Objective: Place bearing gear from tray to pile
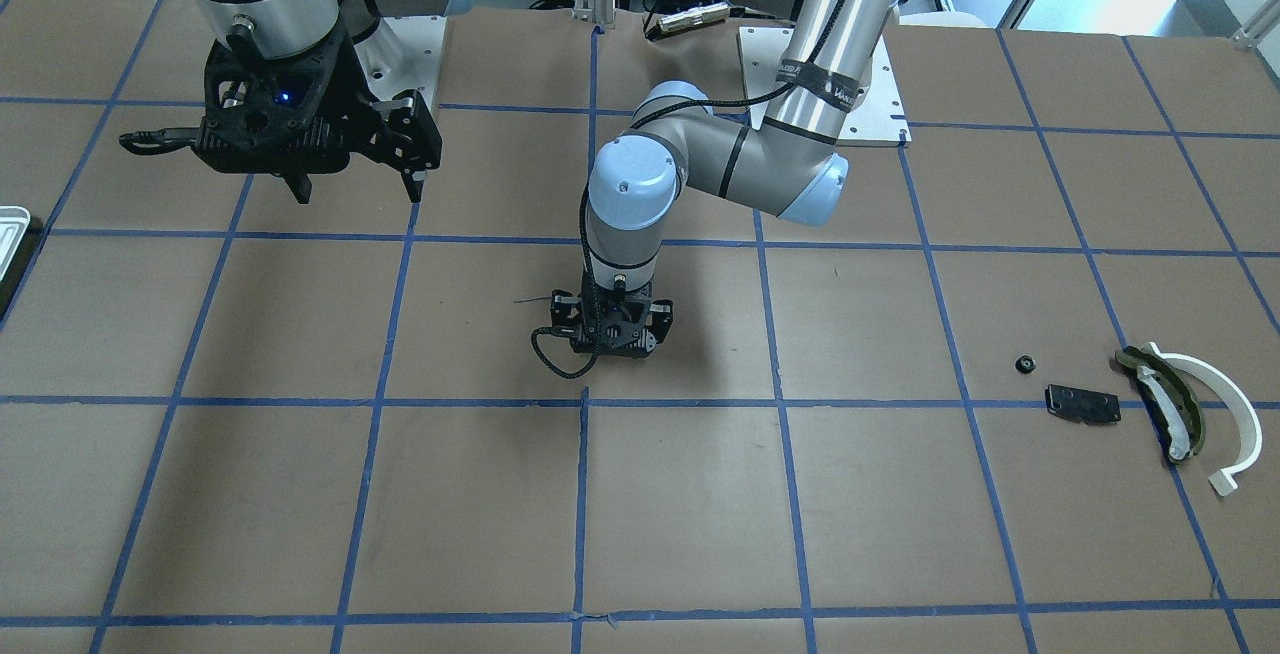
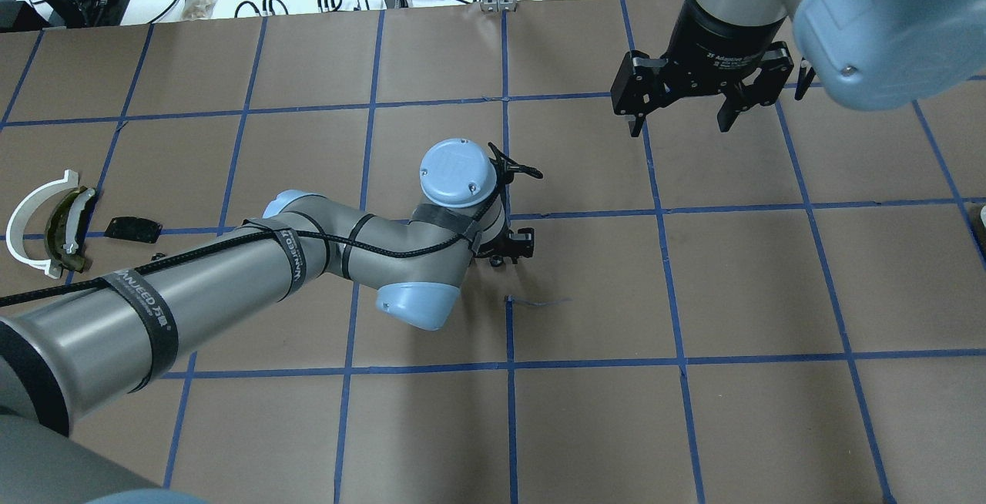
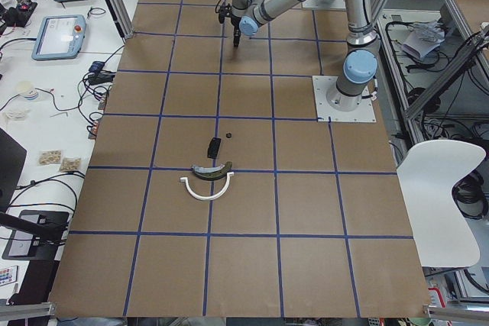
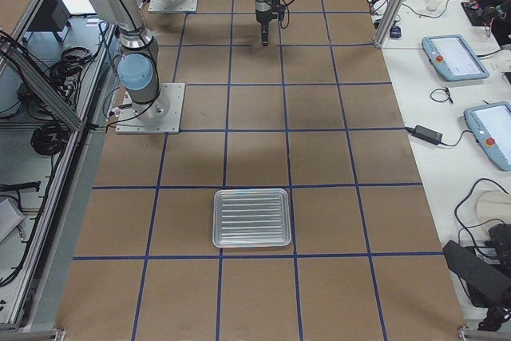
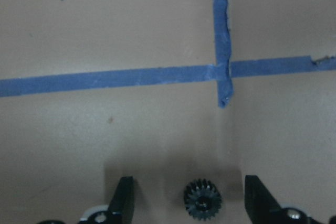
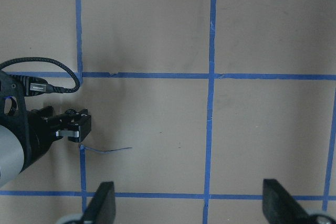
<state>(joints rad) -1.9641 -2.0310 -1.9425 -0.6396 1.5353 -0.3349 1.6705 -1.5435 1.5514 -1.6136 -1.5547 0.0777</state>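
The bearing gear (image 5: 202,199), small, black and toothed, lies on the brown table between the two fingers of my left gripper (image 5: 190,201). The fingers stand wide apart and do not touch it. This gripper points straight down at the table's middle (image 1: 612,334) (image 2: 508,246). My right gripper (image 1: 355,189) (image 2: 680,128) is open and empty, held above the table. The silvery tray (image 4: 251,218) lies on the robot's right side and looks empty. The pile holds a black plate (image 1: 1082,403), an olive-and-white curved piece (image 1: 1165,404) and a white arc (image 1: 1225,404).
A small black round part (image 1: 1024,364) lies beside the black plate. A loose curl of blue tape (image 6: 107,149) sticks up near the left gripper. Blue tape lines grid the table. The tray's corner shows at the front view's left edge (image 1: 12,234).
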